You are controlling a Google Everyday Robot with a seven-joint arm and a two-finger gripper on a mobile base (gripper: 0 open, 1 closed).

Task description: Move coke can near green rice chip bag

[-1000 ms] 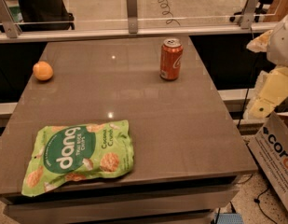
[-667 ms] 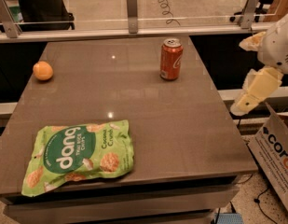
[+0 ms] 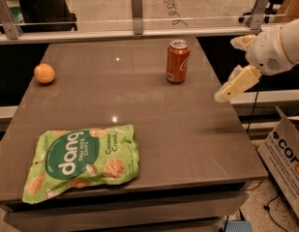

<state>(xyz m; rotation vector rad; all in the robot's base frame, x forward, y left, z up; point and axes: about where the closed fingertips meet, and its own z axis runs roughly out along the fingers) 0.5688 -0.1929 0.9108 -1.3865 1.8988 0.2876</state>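
The coke can (image 3: pixel 178 61) stands upright at the far right part of the grey table (image 3: pixel 187 129). The green rice chip bag (image 3: pixel 81 161) lies flat at the near left corner, well apart from the can. My gripper (image 3: pixel 227 70) hangs above the table's right edge, to the right of the can and about level with it. It is open and empty. One cream finger (image 3: pixel 236 83) points down and left, and the other finger (image 3: pixel 243 41) shows higher up.
A round orange fruit (image 3: pixel 44 73) sits at the far left of the table. A glass rail with metal posts (image 3: pixel 136 6) runs behind the table. A cardboard box (image 3: pixel 289 158) stands on the floor at the right.
My gripper has moved left, from beyond the table's right side to above its right edge, closer to the can. The can, bag and fruit have not moved.
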